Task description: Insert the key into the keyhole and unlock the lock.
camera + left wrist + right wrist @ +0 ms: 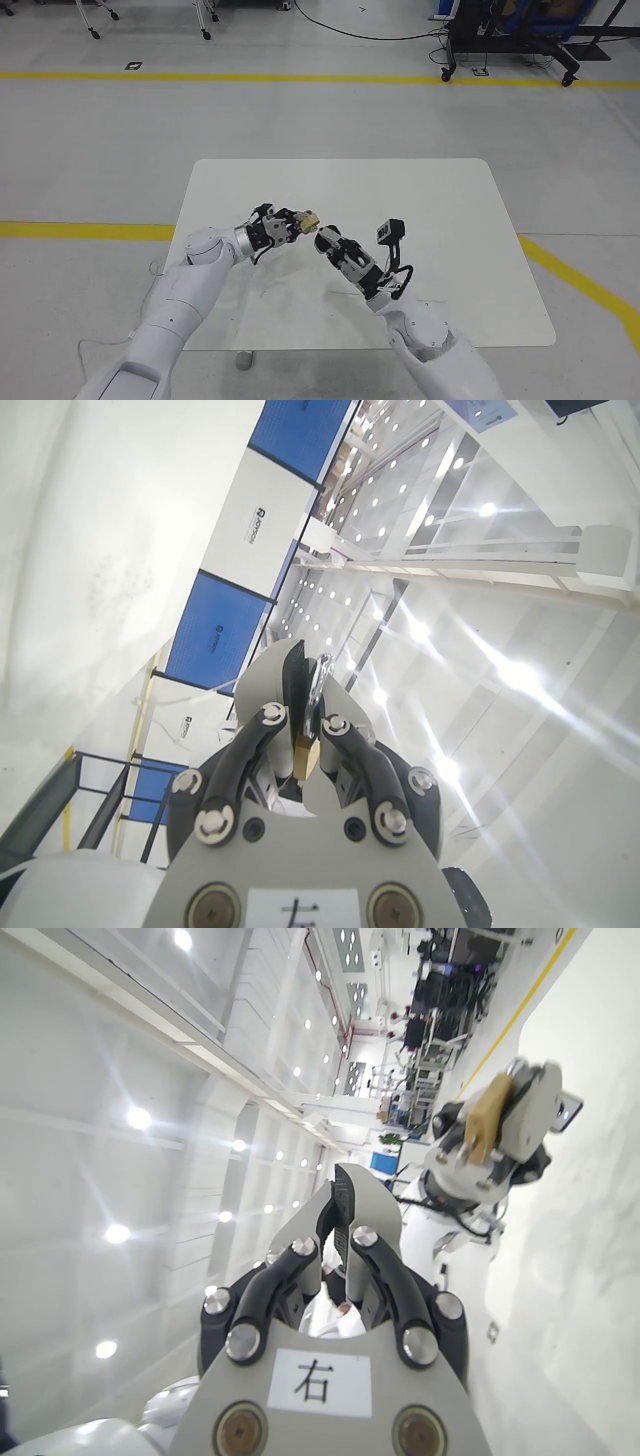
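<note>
I had the lock (309, 218) in the left gripper (297, 223) over the middle of the table (450, 200). The right gripper (321, 236) was just beside it, to its right and nearer the robot.

lock (306, 757): brass, smooth | shackle (318, 680): glossy metal | table (450, 200): matt white

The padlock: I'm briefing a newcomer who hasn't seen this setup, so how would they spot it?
Find the white rounded-corner table; left of its centre hangs the left end effector. Clamped in it is a small brass padlock with a silver shackle. It is the only golden thing above the table.
</note>
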Tool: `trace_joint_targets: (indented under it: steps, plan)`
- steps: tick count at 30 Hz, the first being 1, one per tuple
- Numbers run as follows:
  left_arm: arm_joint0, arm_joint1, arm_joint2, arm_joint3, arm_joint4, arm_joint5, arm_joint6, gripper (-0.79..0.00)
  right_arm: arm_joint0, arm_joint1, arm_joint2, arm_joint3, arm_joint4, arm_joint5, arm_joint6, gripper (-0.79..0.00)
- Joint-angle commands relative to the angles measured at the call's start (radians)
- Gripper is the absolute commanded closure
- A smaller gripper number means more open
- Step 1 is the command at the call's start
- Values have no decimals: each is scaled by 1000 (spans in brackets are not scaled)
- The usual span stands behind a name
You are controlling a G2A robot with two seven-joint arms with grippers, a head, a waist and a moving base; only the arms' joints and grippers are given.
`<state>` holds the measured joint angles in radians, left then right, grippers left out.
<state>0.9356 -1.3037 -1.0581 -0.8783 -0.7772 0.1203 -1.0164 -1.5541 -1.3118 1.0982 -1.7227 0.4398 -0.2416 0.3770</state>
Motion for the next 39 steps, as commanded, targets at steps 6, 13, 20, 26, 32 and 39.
trace_joint_targets:
  steps: [6,13,20,26,32,39]
  plan:
    - [47,12,-18,-117,90,-154,28,0,44,14,63,98,338,254,300,-348]
    - [81,19,-25,-182,133,-186,27,0,86,13,65,172,414,304,349,-215]
    - [94,23,-28,-207,145,-167,25,0,103,10,46,203,401,298,325,-197]
    - [98,24,-28,-216,152,-156,25,0,111,7,33,217,372,273,277,-142]
    - [98,26,-29,-221,161,-151,26,0,115,5,27,222,355,260,236,0]
    - [98,28,-29,-226,181,-152,32,0,117,1,21,221,368,253,200,0]
